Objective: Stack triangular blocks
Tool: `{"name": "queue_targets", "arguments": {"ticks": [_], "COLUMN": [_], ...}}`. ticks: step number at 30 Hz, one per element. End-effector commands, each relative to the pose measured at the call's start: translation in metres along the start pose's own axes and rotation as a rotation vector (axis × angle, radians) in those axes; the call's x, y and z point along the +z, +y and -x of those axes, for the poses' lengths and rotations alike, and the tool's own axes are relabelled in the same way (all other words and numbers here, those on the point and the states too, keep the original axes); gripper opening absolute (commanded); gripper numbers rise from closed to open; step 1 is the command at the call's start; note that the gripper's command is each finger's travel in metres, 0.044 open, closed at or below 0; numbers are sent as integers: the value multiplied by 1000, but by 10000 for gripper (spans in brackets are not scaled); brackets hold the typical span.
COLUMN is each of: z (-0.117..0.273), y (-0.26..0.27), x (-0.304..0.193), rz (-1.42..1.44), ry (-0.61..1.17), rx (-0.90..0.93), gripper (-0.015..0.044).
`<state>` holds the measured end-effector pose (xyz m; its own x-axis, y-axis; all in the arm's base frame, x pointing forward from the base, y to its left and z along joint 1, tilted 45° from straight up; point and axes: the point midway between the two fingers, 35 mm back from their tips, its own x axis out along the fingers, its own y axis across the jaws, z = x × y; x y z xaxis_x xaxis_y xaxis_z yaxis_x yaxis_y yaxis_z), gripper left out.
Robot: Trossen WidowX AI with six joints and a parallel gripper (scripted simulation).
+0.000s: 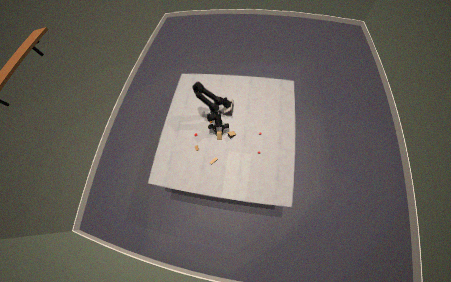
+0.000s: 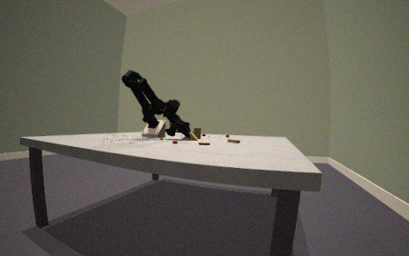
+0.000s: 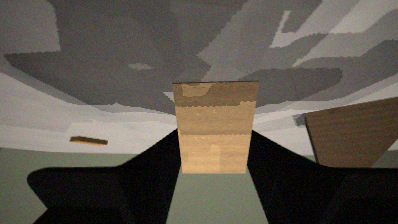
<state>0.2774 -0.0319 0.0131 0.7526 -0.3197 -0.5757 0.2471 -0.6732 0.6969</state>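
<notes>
One triangular block (image 1: 219, 135) (image 2: 195, 135) (image 3: 216, 125) rests on the table, its lit sloped face showing between the fingers in the wrist view. My gripper (image 1: 219, 130) (image 3: 211, 130) is shut on this block, with one finger against each end. The other triangular block (image 1: 232, 134) (image 2: 198, 131) (image 3: 355, 137) stands on the table just beside it, to the right in the wrist view, turned at an angle and apart from the held block. The lower parts of the fingers are hard to make out in the top and exterior views.
Small flat wooden pieces (image 1: 197, 148) (image 1: 214, 161) (image 2: 204, 143) (image 2: 233, 141) (image 3: 89, 141) lie on the table (image 1: 270, 180) (image 2: 249, 159). Small red pieces (image 1: 196, 134) (image 1: 260, 133) (image 1: 259, 152) (image 2: 175, 142) lie to both sides. Another small wooden piece (image 2: 161, 139) lies near the arm's base.
</notes>
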Motion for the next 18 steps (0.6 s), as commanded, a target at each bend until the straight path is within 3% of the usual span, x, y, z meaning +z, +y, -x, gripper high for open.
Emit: {"name": "queue_targets", "arguments": {"ticks": [1, 7, 18], "z": [0, 2, 27], "y": [0, 0, -4], "x": [0, -4, -42], "rz": [-2, -3, -9], "ry": [-2, -4, -10], "rx": [1, -2, -14], "gripper": [164, 6, 0]}}
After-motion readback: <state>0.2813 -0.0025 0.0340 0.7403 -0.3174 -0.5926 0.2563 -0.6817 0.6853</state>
